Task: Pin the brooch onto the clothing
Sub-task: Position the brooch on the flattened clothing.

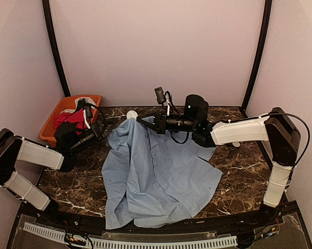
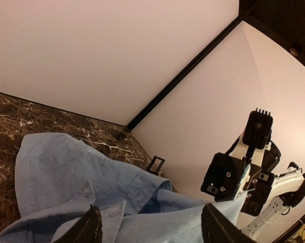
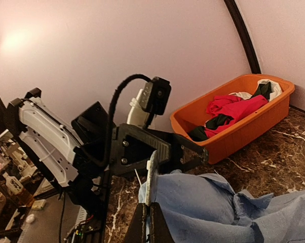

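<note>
The light blue shirt (image 1: 156, 176) lies crumpled and spread over the middle of the dark marbled tabletop (image 1: 239, 171). Its near hem reaches almost to the front edge, between the two arm bases. Farther back, at the shirt's far left corner, the two hands face each other. The left hand (image 2: 153, 227) comes in from the shirt's left side with its fingers spread wide apart, holding nothing. In its wrist view a folded edge of the shirt carrying two buttons (image 2: 85, 190) lies between and just past the fingertips, though whether they touch the cloth cannot be told. The right hand (image 3: 148, 215) reaches across from the shirt's right side, above the fabric. Its fingers are pressed together on a thin pale disc that appears to be the brooch (image 1: 131, 114), seen edge-on from the wrist and sitting just at the shirt's far corner. Beyond the shirt, to its far left, stands an orange basket (image 3: 243, 131) holding a red garment (image 3: 233, 107) with black and white pieces. Behind the shirt rises a plain pale wall (image 1: 156, 46).
</note>
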`<state>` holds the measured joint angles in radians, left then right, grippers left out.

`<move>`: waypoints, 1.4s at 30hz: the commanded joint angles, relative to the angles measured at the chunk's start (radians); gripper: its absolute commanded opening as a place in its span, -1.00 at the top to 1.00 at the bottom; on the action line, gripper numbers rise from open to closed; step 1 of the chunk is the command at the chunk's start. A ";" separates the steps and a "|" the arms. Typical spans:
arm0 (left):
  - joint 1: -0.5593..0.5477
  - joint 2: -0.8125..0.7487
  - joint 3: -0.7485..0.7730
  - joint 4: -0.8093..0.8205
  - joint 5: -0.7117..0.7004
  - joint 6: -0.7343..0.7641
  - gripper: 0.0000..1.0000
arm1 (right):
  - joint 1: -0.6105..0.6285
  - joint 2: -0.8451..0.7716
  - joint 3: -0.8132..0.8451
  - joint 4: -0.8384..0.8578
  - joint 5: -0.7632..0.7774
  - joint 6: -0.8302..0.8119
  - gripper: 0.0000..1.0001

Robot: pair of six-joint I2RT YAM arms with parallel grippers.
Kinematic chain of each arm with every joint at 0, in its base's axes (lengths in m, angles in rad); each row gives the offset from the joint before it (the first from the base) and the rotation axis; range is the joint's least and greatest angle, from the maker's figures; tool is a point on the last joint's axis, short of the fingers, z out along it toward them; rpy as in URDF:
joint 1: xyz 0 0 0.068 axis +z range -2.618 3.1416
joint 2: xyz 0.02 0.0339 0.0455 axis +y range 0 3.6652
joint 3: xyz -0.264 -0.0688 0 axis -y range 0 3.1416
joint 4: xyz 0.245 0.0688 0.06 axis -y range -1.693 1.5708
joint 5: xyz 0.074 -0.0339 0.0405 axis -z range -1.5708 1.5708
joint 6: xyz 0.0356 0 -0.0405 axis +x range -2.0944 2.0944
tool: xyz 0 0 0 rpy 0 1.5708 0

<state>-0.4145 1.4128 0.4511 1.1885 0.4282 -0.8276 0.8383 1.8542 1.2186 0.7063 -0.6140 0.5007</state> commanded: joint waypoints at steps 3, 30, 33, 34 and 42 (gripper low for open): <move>-0.001 0.055 -0.010 0.284 0.105 -0.070 -0.27 | -0.055 0.066 -0.011 0.294 -0.175 0.280 1.00; -0.074 -0.035 0.044 0.110 0.179 0.121 -0.30 | -0.082 0.311 0.158 0.816 -0.342 0.910 1.00; -0.077 -0.030 0.050 0.140 0.183 0.111 -0.27 | -0.082 0.329 0.171 0.853 -0.339 0.956 1.00; -0.079 -0.030 0.053 0.142 0.184 0.110 -0.26 | -0.082 0.332 0.171 0.860 -0.337 0.964 1.00; -0.084 -0.072 0.035 0.104 0.130 0.131 -0.20 | -0.084 0.350 0.192 0.893 -0.332 1.005 1.00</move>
<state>-0.4938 1.3815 0.4885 1.2854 0.5842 -0.7170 0.7628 2.1929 1.3674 1.2873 -0.9436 1.4609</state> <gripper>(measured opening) 0.603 0.006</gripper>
